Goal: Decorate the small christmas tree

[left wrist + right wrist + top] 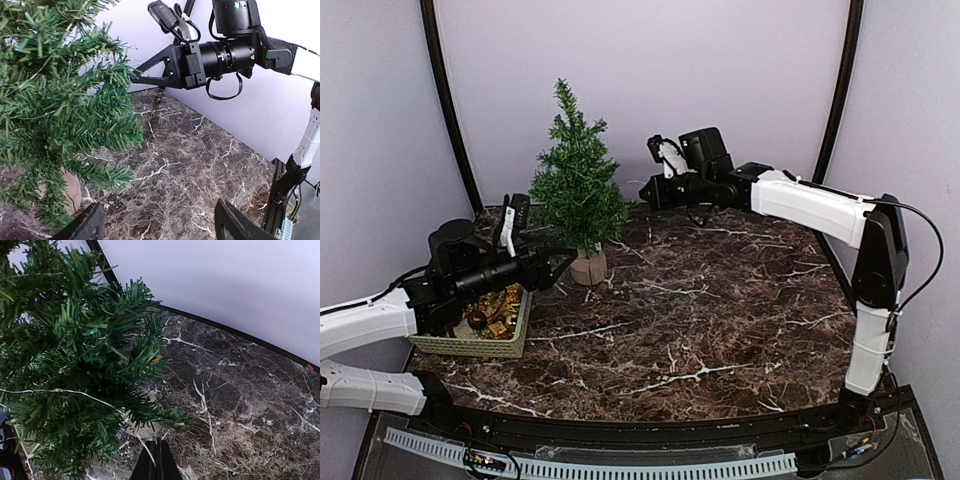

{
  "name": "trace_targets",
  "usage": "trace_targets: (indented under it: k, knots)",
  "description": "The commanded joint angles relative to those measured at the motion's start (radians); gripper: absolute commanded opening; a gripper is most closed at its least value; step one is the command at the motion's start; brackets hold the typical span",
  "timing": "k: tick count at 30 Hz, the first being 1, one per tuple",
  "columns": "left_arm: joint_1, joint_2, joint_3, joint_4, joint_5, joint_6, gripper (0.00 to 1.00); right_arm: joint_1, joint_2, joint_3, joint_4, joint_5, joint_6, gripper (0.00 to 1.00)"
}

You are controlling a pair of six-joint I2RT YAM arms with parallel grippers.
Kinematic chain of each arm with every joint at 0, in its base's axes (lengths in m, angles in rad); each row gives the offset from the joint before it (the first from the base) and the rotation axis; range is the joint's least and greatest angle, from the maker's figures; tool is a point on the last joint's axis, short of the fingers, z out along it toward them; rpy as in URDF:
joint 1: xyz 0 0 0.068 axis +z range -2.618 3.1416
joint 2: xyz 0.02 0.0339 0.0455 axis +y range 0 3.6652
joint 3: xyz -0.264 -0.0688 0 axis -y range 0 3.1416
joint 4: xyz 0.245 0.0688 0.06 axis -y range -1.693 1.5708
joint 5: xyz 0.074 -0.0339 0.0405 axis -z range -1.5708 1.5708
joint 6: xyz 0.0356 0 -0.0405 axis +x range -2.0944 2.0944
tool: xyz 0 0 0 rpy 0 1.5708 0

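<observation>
The small christmas tree [578, 185] stands at the back left of the marble table on a pale wooden stump [588, 267]. My left gripper [558, 265] hovers open just left of the stump, nothing between its fingers [86, 225]. The left wrist view shows the tree [55, 110] filling its left side. My right gripper [645, 192] reaches in from the right at mid-height, tips at the branches, and it is shut [156, 462]. A thin pale wire [85, 396] with tiny beads runs across the tree [75, 365] down into those shut fingers.
A woven basket [470, 347] holding gold and red ornaments [495, 305] sits at the left edge under my left arm. The right arm [225, 50] stretches across the back. Curved lilac walls enclose the dark marble tabletop [720, 320].
</observation>
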Motion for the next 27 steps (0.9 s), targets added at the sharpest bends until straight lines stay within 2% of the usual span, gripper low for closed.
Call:
trace_targets:
  k: [1,4,8,17,23,24,26,27]
  knots:
    - [-0.082,0.099,0.056,0.011,-0.072,0.126,0.78,-0.006,-0.046,-0.015,0.059,-0.059,0.010,0.00]
    - [-0.160,0.184,0.145,-0.039,-0.115,0.198,0.79,-0.006,-0.065,-0.026,0.057,-0.069,0.007,0.00]
    - [-0.203,0.295,0.238,-0.087,-0.172,0.266,0.81,-0.006,-0.090,-0.043,0.051,-0.082,0.006,0.00]
    - [-0.219,0.486,0.360,-0.123,-0.304,0.429,0.87,-0.006,-0.144,-0.075,0.054,-0.118,0.006,0.00]
    - [-0.218,0.538,0.387,-0.132,-0.258,0.465,0.87,-0.006,-0.160,-0.077,0.045,-0.128,-0.002,0.00]
    - [-0.218,0.539,0.386,-0.126,-0.237,0.466,0.87,-0.006,-0.161,-0.075,0.044,-0.126,-0.003,0.00]
    - [-0.218,0.538,0.378,-0.115,-0.216,0.464,0.79,-0.006,-0.164,-0.074,0.042,-0.124,-0.004,0.00]
    - [-0.218,0.538,0.374,-0.114,-0.213,0.463,0.69,-0.006,-0.165,-0.074,0.043,-0.126,-0.003,0.00]
